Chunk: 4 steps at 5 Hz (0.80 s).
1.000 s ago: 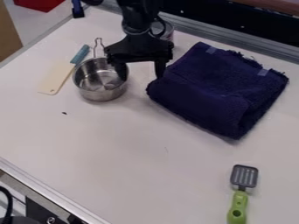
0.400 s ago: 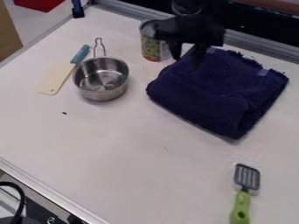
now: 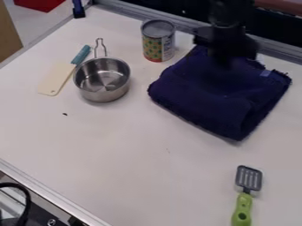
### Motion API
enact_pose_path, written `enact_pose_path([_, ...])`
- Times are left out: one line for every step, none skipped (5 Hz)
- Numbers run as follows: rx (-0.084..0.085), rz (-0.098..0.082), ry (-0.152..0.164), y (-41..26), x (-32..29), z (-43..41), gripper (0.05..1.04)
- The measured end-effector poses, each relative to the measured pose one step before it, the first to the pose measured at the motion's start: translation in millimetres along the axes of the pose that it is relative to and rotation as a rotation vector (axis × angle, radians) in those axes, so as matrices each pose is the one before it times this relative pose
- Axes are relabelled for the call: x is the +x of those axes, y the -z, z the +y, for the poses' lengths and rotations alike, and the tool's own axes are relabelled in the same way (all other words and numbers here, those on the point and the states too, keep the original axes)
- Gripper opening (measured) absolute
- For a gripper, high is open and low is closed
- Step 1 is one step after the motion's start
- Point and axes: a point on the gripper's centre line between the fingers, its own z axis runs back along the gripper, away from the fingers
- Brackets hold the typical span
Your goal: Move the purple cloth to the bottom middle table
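Observation:
My gripper [image 3: 223,62] hangs at the upper right, over the back part of the folded dark purple cloth [image 3: 206,97]. Its dark shape blends with the cloth below, so whether it touches the fabric is unclear. The cloth lies as a thick folded bundle on the right half of the white table [image 3: 112,150], its near corner pointing toward the front.
A patterned can [image 3: 157,46] stands left of the cloth's back corner. Farther left are a metal pot [image 3: 102,84] and a cream spatula [image 3: 57,78] with a blue handle. A green-handled slotted turner [image 3: 243,205] lies at the front right.
From beside the pot, my gripper has moved right, past the can and over the cloth's back part. The can has come into fuller view. The cloth has stayed in place.

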Motion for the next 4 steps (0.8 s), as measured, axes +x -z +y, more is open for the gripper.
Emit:
enact_pose_path([0.033, 0.0132, 0.0176, 16.41, 5.57, -7.39, 0.053])
enact_pose_path([-0.0158, -0.0126, 0.0205, 11.42, -13.52, -1.4, 0.053])
enact_pose_path([-0.0058, 0.0237, 0.01, -3.98, -14.57, 1.07, 0.053])
enact_pose_path([-0.0054, 0.0398, -0.0176, -0.29, -8.71, 3.32, 0.053])
